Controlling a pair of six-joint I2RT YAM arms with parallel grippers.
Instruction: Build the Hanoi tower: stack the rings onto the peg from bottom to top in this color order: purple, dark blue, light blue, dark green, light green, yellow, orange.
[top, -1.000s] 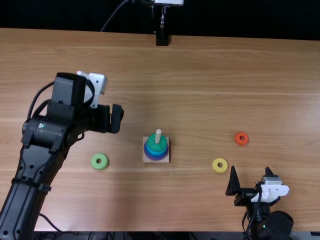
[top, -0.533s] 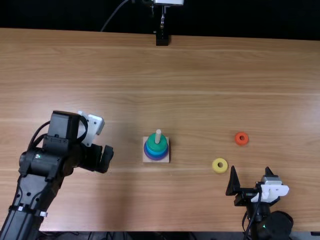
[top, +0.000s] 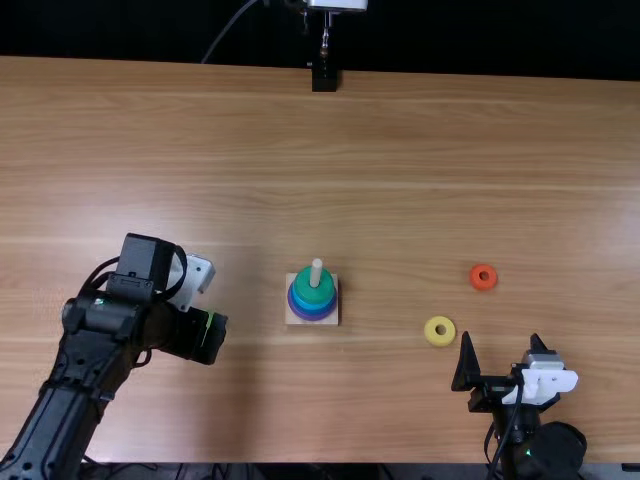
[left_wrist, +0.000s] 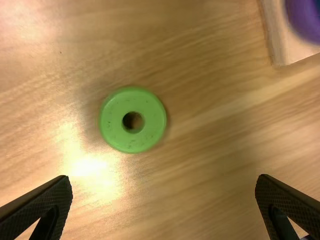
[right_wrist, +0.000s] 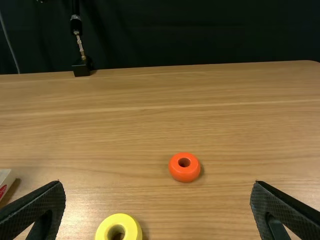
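Left gripper (top: 212, 335) is hovering above light green ring (left_wrist: 112, 122), jaws released. Right gripper (top: 501, 338) is hanging near yellow ring (top: 431, 333), jaws spread.

Top view looking steeply down from table's (top: 400, 180) near edge, sharing orange ring (top: 493, 277) with far-facing right wrist view; left wrist's peering down close.

Light green ring (left_wrist: 112, 120), yellow ring (top: 429, 333), orange ring (top: 475, 281), brown wood-grained table (top: 400, 150)
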